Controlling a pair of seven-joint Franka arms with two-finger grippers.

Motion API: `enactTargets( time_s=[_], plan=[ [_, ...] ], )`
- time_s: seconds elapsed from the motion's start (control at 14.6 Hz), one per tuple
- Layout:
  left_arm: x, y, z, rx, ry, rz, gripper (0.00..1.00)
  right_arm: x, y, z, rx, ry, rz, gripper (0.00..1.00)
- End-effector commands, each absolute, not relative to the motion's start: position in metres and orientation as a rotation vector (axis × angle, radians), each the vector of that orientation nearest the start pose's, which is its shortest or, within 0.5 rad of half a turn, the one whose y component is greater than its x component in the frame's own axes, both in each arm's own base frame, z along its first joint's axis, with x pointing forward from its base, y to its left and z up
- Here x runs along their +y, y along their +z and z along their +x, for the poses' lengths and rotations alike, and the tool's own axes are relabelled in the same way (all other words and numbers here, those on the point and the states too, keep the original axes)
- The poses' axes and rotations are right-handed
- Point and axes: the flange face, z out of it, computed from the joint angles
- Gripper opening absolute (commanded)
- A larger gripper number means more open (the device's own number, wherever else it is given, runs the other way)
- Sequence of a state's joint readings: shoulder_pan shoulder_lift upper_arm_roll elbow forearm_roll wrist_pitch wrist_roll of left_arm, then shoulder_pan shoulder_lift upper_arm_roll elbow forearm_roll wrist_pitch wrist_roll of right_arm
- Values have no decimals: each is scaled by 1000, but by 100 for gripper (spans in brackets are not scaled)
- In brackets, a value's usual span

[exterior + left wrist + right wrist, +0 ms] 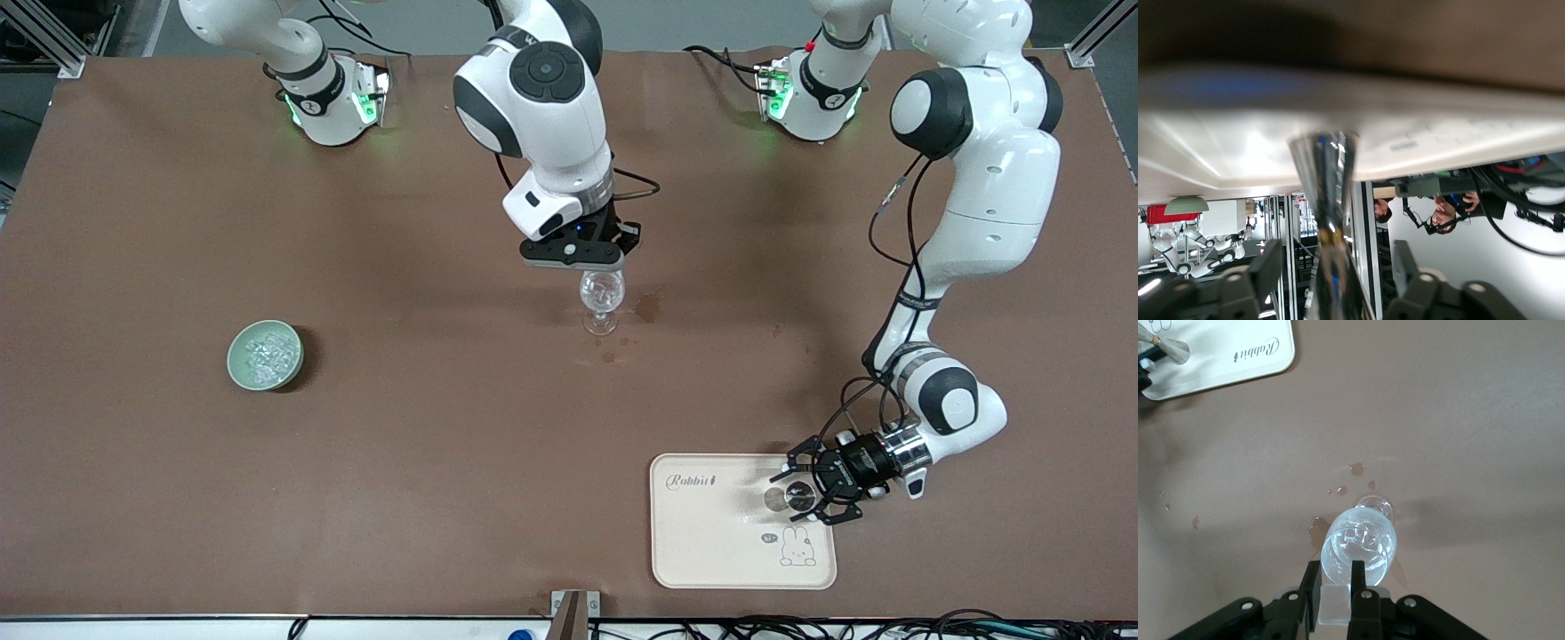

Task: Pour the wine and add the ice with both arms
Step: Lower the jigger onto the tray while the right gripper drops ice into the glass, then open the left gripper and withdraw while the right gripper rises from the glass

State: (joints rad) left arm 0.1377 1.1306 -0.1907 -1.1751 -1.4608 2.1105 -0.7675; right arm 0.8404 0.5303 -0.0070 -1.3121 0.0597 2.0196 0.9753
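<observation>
Right gripper [594, 263]: directly over the stemmed glass [601, 300] at mid-counter — fingers pinching an ice cube [1335, 603] above its mouth.
Ice supply: green bowl [265, 356], toward the right arm's end.
Left gripper [822, 489]: over the tray [702, 533], fingers apart around a silver jigger [1328, 193] — letting go.
</observation>
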Motion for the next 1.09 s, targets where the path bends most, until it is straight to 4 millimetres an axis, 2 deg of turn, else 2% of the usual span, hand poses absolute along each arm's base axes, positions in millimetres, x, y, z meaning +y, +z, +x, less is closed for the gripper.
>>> enactTargets(
  time_s=[0.0, 0.07, 0.27, 0.34, 0.48, 0.75, 0.82, 0.89, 1.03],
  plan=[
    [-30, 173, 764, 1477, -673, 1322, 100, 545, 437, 482, 253, -112, -2960, 5],
    [-24, 190, 763, 1469, -685, 1396, 100, 546, 432, 482, 251, -108, -2966, 5],
    [19, 235, 756, 1465, -697, 1586, 100, 549, 422, 482, 239, -116, -2979, 7],
    [23, 245, 753, 1451, -690, 1676, 100, 549, 418, 483, 236, -117, -2981, 8],
    [26, 278, 747, 1416, -653, 1860, 100, 552, 407, 486, 236, -125, -2975, 14],
    [37, 355, 726, 1333, -620, 2135, 100, 553, 397, 486, 229, -123, -2992, 25],
    [34, 374, 722, 1319, -586, 2219, 100, 552, 395, 485, 227, -121, -2997, 31],
    [27, 395, 718, 1303, -533, 2313, 100, 552, 392, 485, 224, -117, -3003, 44],
    [-1, 434, 708, 1232, -468, 2472, 100, 547, 392, 488, 233, -114, -3008, 76]
  ],
)
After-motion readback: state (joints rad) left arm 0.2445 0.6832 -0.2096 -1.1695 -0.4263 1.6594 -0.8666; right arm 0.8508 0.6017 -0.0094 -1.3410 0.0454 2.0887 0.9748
